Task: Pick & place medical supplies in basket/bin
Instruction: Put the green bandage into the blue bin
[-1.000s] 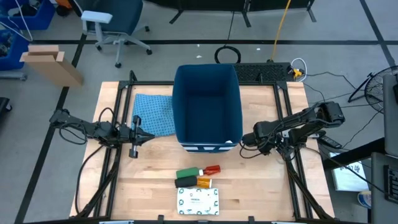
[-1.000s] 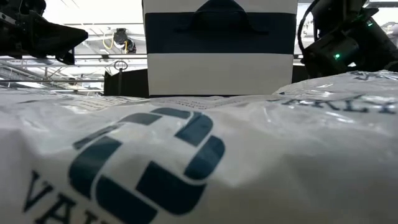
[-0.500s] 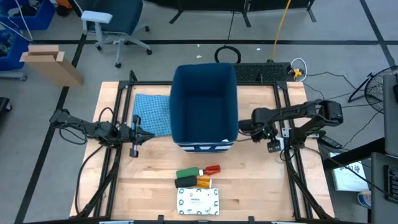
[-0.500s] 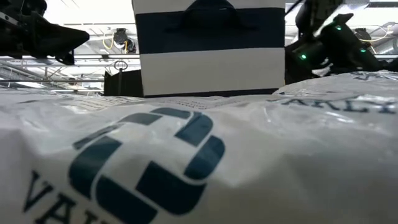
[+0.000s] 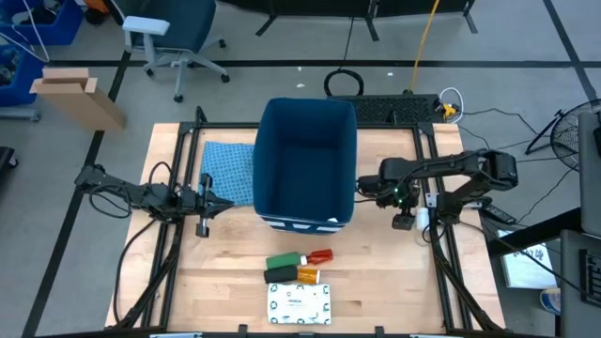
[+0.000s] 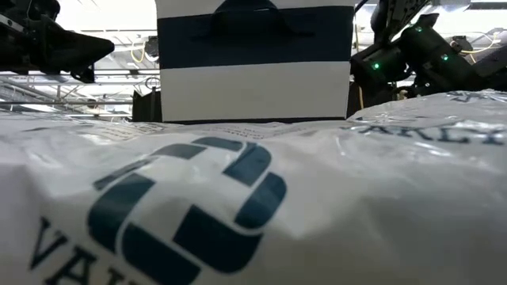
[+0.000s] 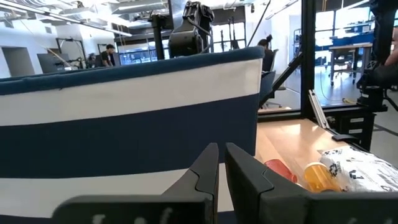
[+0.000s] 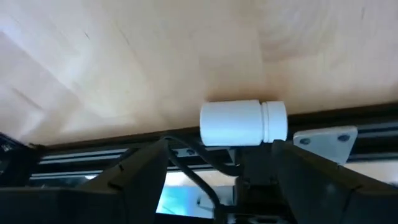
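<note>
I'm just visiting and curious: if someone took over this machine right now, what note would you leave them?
Left gripper: fingers shut, empty, waiting left of the bin, by the blue cloth.
Right gripper: fingers open over a white bottle lying at the table's right edge, not gripping it.
On the table before the bin: green cylinder, red tube, orange-labelled bottle, white packet.
Done: nothing shows in the bin. Left: everything.
</note>
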Controlling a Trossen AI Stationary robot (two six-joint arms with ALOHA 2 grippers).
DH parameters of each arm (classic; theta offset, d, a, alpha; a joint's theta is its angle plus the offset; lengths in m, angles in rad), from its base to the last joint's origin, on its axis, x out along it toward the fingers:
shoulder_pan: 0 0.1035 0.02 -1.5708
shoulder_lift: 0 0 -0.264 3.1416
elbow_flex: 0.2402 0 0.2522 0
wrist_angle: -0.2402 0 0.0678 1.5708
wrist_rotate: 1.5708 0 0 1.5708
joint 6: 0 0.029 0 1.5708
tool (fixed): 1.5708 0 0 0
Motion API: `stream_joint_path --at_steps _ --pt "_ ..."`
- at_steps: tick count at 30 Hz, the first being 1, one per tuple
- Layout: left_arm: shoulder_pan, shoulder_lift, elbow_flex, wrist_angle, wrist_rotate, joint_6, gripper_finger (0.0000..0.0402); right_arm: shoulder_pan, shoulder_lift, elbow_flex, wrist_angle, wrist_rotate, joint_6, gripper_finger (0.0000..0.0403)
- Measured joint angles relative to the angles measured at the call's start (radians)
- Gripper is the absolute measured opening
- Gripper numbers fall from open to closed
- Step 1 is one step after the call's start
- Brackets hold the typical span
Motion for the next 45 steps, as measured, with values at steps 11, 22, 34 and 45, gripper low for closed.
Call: stream_joint_path --at_steps 11,22,34,45 --pt "0.000 0.000 0.000 0.045 0.000 0.000 0.0033 0.159 -0.278 -0.001 0.012 0.105 0.212 0.0132" --pt "0.000 0.000 0.000 0.034 -0.174 -0.088 0.0033 0.359 -0.561 0.000 0.510 0.180 0.245 0.0009" --pt "0.003 0.117 0.000 -0.058 -0.225 -0.253 0.0005 0.545 -0.727 -0.052 1.015 0.340 -0.150 0.0001" --pt "0.003 0.293 0.000 0.055 -0.225 -0.275 0.0004 0.561 -0.995 -0.394 1.400 0.287 -0.140 0.0001"
